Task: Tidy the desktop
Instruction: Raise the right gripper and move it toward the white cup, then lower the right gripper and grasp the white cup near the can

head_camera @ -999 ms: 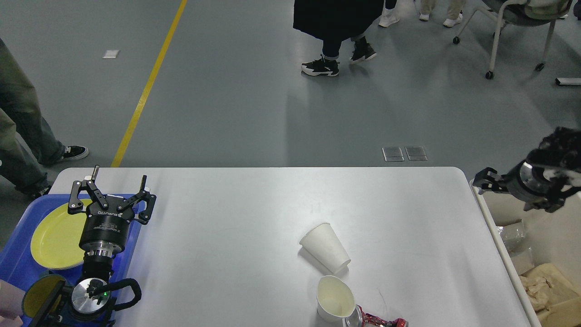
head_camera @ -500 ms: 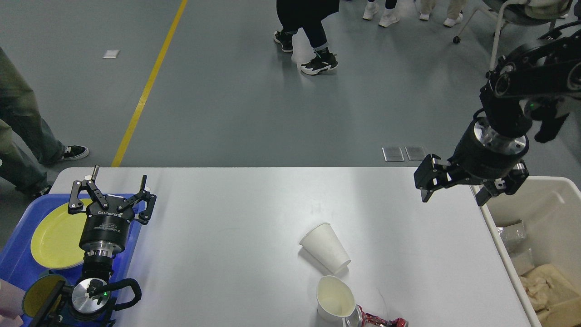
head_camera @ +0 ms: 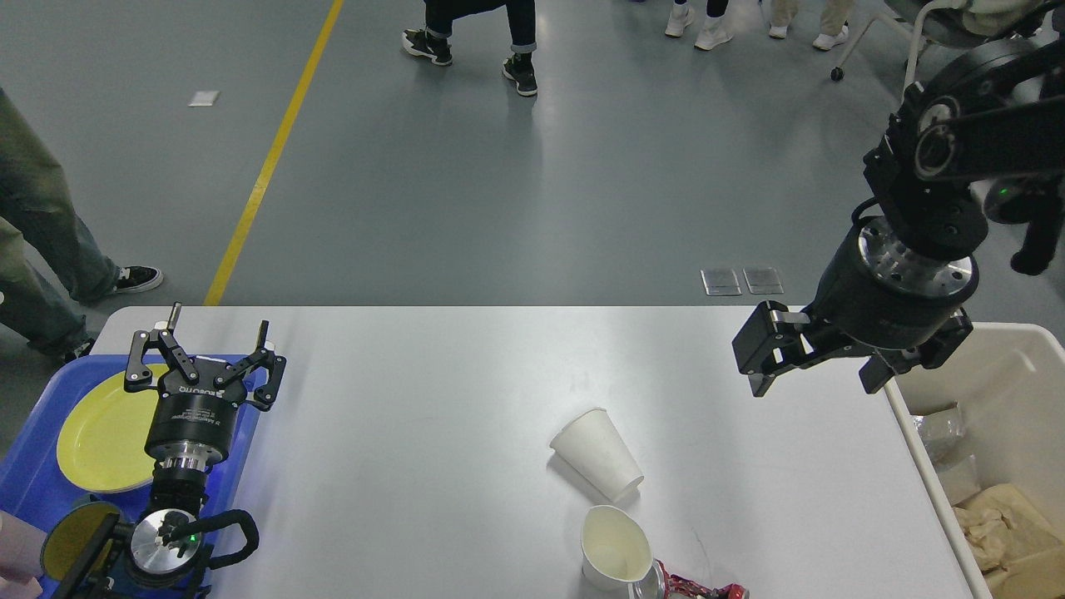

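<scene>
Your right gripper has swung in from the beige bin side and now hangs, jaws spread and empty, above the far right corner of the large white rectangular desktop. Your left gripper is unmoved, jaws released, over the desktop's left edge by the blue plastic tray.

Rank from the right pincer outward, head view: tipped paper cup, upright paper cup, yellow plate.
From the right pincer:
1. Tipped paper cup, lying mid-desktop, to its left.
2. Upright paper cup, just nearer the front edge.
3. Yellow plate, far left, in the blue tray.
</scene>
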